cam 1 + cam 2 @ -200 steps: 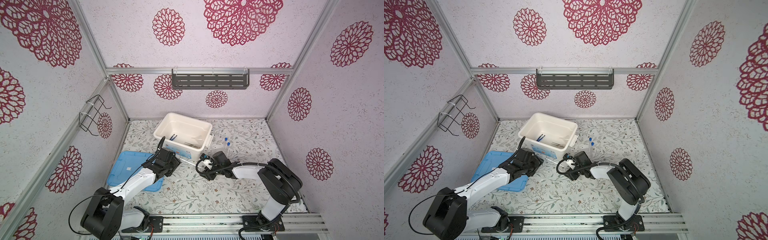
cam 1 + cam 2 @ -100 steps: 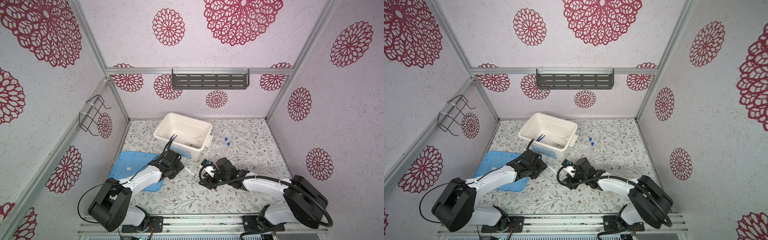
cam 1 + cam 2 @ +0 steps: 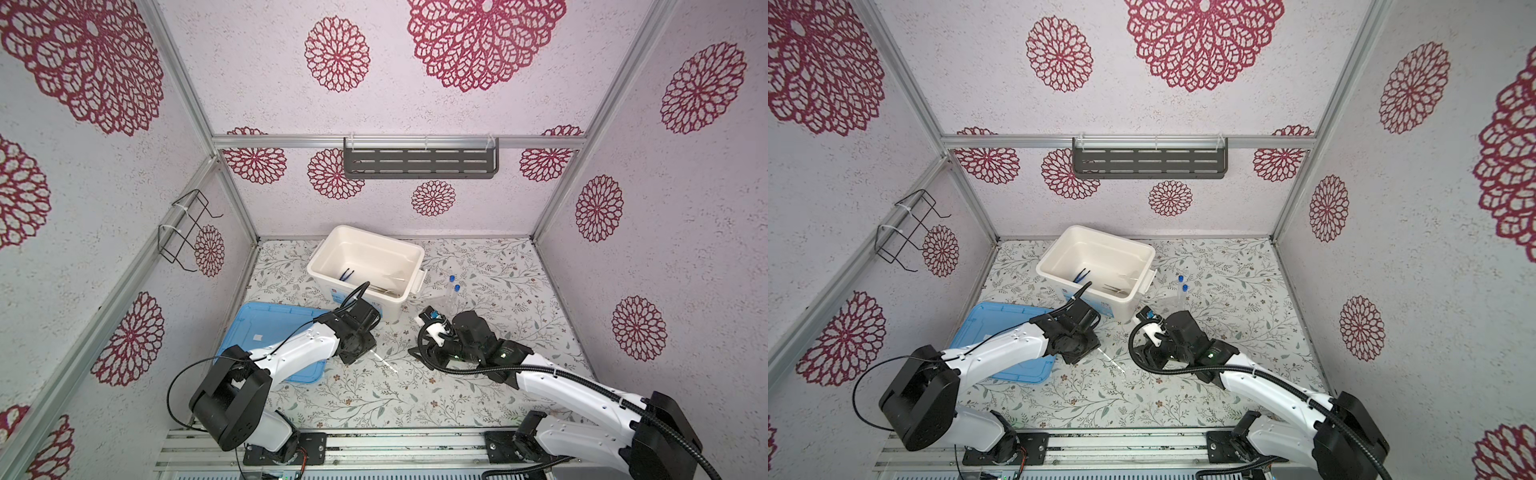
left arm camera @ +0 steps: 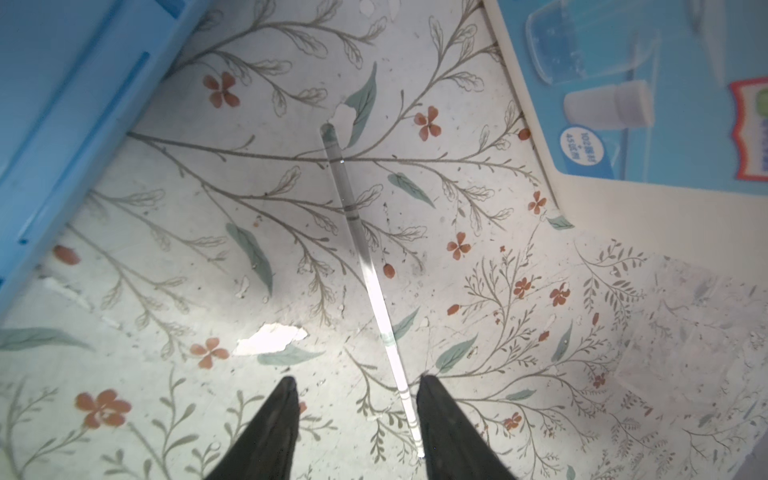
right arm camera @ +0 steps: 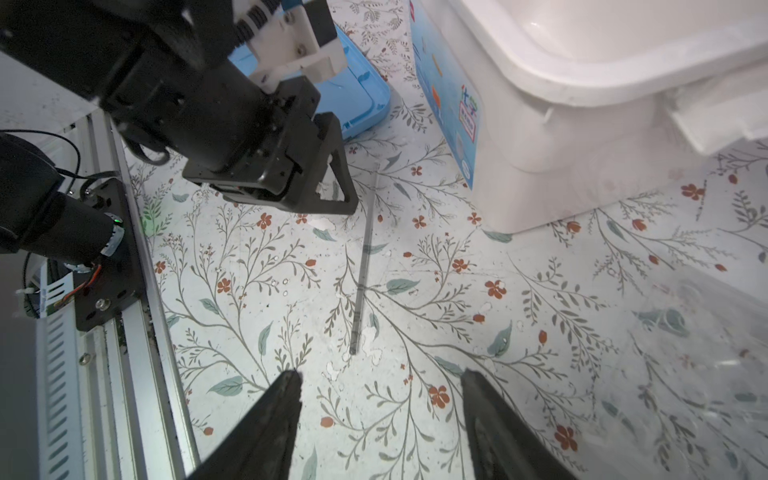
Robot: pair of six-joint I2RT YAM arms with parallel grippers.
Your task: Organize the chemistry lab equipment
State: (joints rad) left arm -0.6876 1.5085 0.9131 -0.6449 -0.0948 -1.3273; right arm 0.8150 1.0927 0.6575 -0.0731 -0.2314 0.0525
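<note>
A thin clear-white rod lies flat on the floral mat in front of the white box. My left gripper stands open over one end of the rod, which passes between the fingers close to one fingertip. My right gripper is open and empty, just short of the other end of the rod. Blue tweezers and metal tweezers lie in the box. Two blue-capped test tubes lie right of it.
A blue lid lies flat on the left, partly under my left arm. Faint clear glassware sits on the mat right of my right gripper. The box's labelled wall stands close behind the rod.
My left gripper has come forward and down over the rod, and its jaws have narrowed. My right arm has swung out to the right, its gripper drawing back a little.
</note>
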